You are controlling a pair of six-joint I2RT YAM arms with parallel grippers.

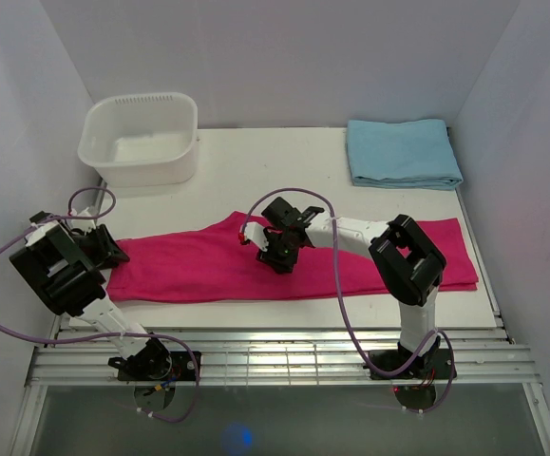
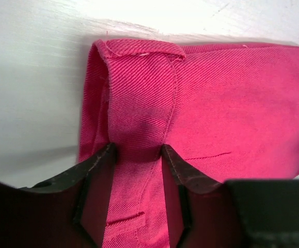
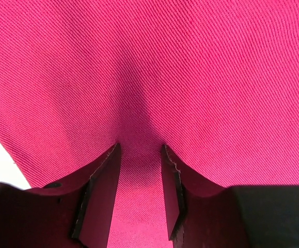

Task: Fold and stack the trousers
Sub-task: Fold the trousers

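The magenta-pink trousers [image 1: 199, 268] lie flat in a long band across the table, from the left edge to the right. My left gripper [image 1: 113, 255] is at their left end. In the left wrist view it [image 2: 138, 150] is still partly open, closing on a ridge of the trousers [image 2: 232, 103] near a stitched hem. My right gripper [image 1: 276, 255] is down on the middle of the band. In the right wrist view it [image 3: 139, 147] is still partly open, closing on a shaded crease of the trousers [image 3: 190, 62].
A white plastic tub [image 1: 92, 142] stands at the back left. A folded light blue cloth [image 1: 403, 152] lies at the back right. White walls close in the table on three sides. A purple cable loops over the right arm.
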